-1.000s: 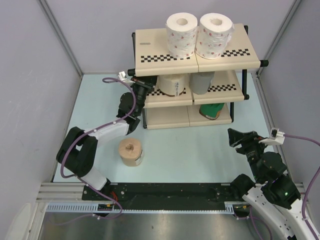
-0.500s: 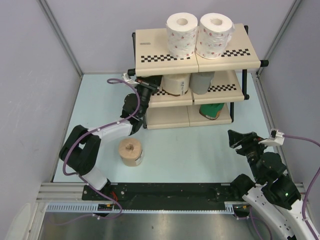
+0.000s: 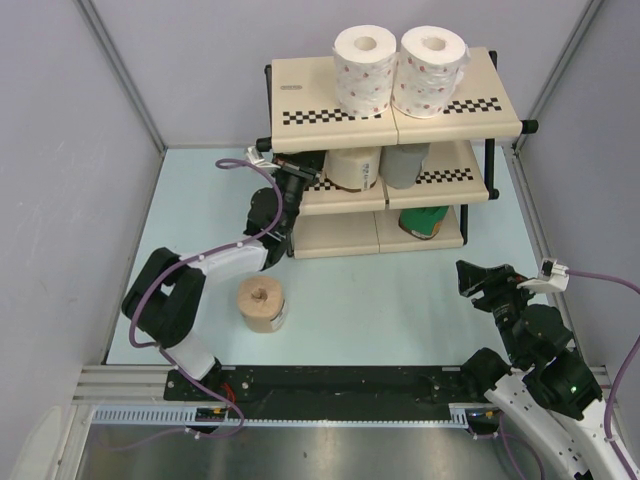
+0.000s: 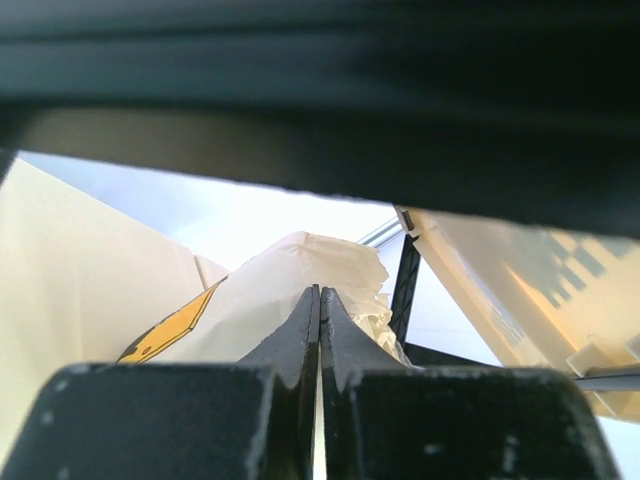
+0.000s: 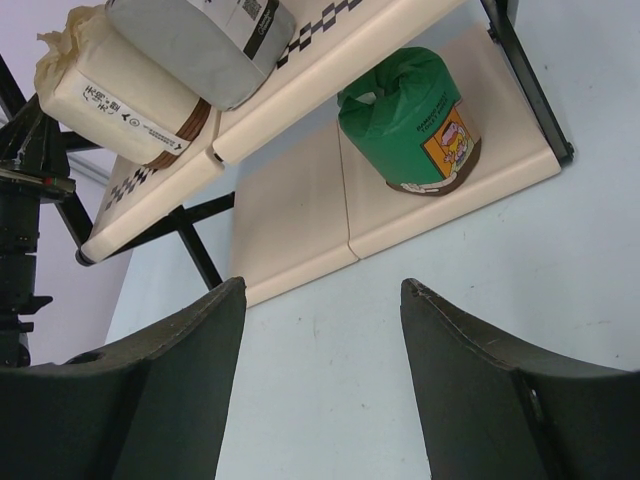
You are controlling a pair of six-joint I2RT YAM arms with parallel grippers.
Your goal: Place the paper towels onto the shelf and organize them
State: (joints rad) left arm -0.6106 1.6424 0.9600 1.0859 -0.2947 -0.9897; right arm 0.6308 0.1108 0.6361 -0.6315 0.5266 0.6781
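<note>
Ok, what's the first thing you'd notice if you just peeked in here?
Probably the big cream shelf at the back of the table, with a white red-dotted roll and its twin standing side by side on top. Next, the tan-brown roll sitting alone on the table near the left arm, not shelved yet. The left gripper reaches in at the middle tier's left end, beside the cream roll.

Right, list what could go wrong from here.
1. The left gripper, shut, sits under the top panel of the shelf, close beside the cream roll. A careless pull-out could snag the shelf or nudge that roll off.
2. Jolting the shelf might topple the dotted rolls standing on top.
</note>
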